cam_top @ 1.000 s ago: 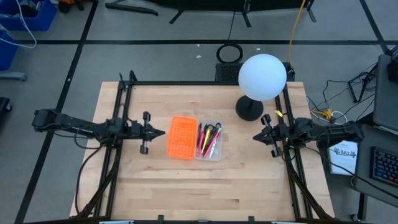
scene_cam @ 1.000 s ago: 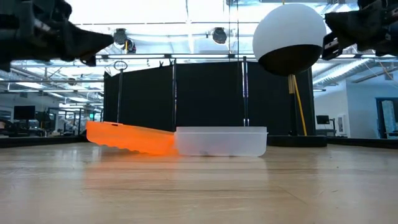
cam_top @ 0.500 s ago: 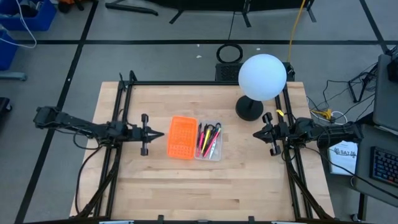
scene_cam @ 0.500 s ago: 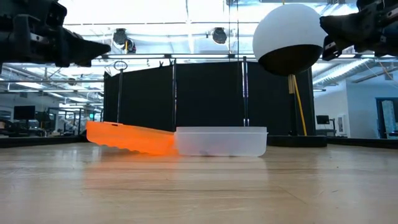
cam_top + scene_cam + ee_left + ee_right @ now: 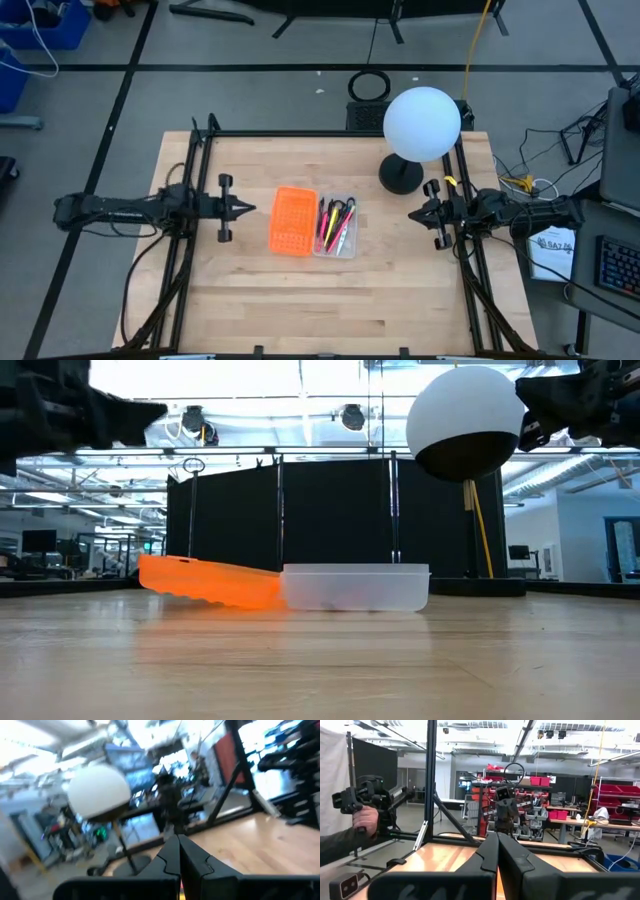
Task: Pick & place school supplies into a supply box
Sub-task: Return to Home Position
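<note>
The clear supply box [image 5: 337, 227] sits mid-table and holds the pens and pencils [image 5: 334, 222], pink, yellow and black, with a dark-handled item I take for the scissors among them. In the low view the supply box [image 5: 355, 587] shows side-on, its contents hidden. My left gripper [image 5: 250, 208] hovers shut above the table, left of the orange piece. My right gripper [image 5: 411, 215] hovers shut, right of the box. Both wrist views show shut fingers: left gripper [image 5: 179, 851], right gripper [image 5: 497, 847].
An orange perforated piece [image 5: 292, 220] lies left of the box, its right edge leaning on the box wall [image 5: 215, 582]. A white globe lamp [image 5: 421, 125] stands on a dark base at the far right. A person's hand [image 5: 366, 817] holding a device shows beyond the table.
My left arm has drawn back toward the table's left edge and shifted slightly toward the far edge, staying shut. The right arm and the box have kept still.
</note>
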